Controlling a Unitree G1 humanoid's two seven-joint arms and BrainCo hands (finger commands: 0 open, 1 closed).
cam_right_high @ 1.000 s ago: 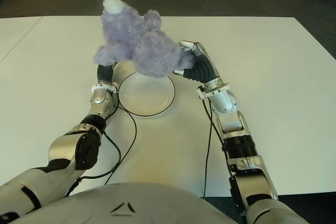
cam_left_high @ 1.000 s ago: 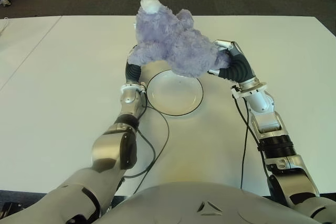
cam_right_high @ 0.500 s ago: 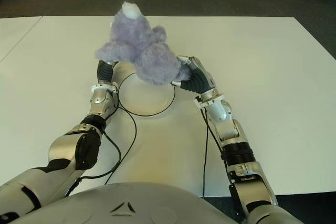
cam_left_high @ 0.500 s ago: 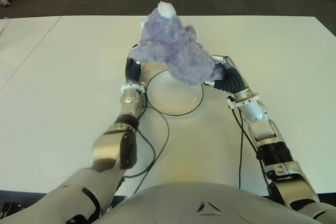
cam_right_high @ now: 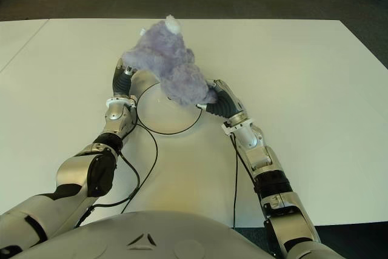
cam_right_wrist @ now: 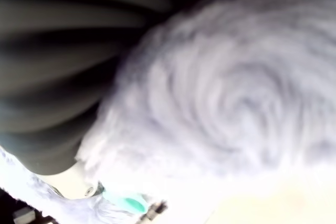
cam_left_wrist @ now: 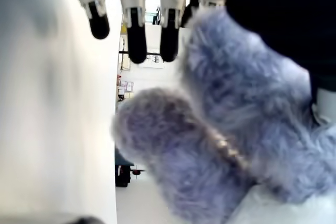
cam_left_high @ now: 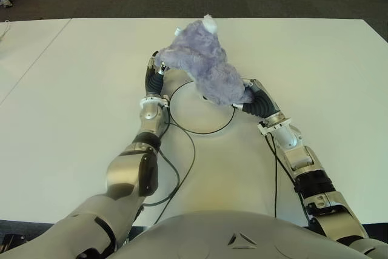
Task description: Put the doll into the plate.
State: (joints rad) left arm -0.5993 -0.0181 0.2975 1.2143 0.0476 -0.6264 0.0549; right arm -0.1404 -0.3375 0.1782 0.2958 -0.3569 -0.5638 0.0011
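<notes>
Gripping the purple doll (cam_left_high: 206, 68) over the plate (cam_left_high: 191, 119), right hand (cam_left_high: 247, 96) fingers curled; left hand (cam_left_high: 156, 68) fingers straight, touching it

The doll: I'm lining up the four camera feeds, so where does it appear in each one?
Left eye view: doll at upper centre, over the plate's far rim.
Right eye view: upper centre, slightly further left.
Left wrist view: fills the centre and right, below the left hand's fingertips.
Right wrist view: fills most of the picture.
Shared landmark: the doll's white tip, in both eye views.
</notes>
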